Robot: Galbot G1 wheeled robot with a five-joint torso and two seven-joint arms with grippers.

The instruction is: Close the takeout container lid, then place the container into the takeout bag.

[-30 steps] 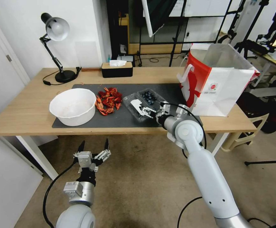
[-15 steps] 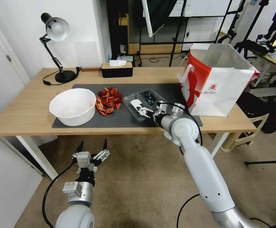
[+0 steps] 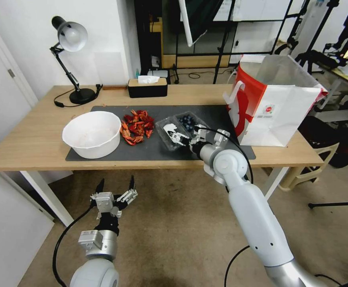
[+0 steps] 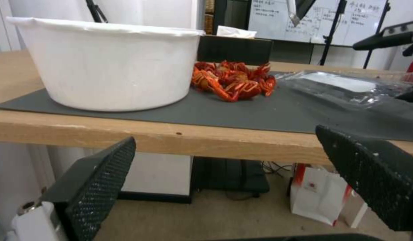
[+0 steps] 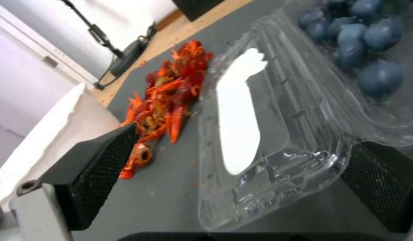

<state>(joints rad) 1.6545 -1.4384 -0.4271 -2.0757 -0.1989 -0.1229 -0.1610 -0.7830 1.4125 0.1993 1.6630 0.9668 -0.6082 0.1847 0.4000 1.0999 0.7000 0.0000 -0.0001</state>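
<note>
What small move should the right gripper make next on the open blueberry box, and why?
Probably ease the right gripper a little further left, still open, to push the box square. The lid lies flat and open on the grey mat, beside the blueberries. The jaws are open, with the edge between them, not yet gripped. The left gripper hangs open below the table.

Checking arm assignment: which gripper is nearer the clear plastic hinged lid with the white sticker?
Right. The right gripper is open at the near edge of the clear plastic hinged lid with the white sticker, one finger either side. The left gripper hangs open below the table edge, well away.
</note>
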